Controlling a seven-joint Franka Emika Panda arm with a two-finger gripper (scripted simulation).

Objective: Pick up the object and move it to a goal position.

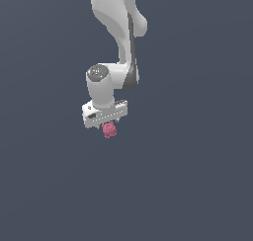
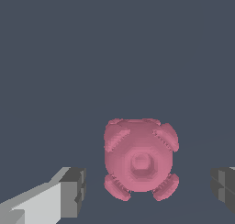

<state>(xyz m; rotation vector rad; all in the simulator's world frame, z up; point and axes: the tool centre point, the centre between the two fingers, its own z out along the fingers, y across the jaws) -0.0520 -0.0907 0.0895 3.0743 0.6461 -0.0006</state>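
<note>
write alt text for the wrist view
A pink-red knobbly blob sits between the gripper's two dark-padded fingers, which stand apart from it on either side. Plain dark grey-blue ground fills the rest.

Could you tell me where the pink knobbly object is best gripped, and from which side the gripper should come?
Probably across the rounded middle of the pink object, coming straight down from above. In the wrist view it lies between the open gripper's fingers, clear of both. Knobs stick out at its corners, so the pads would likely seat better on the smoother flanks between them.
</note>
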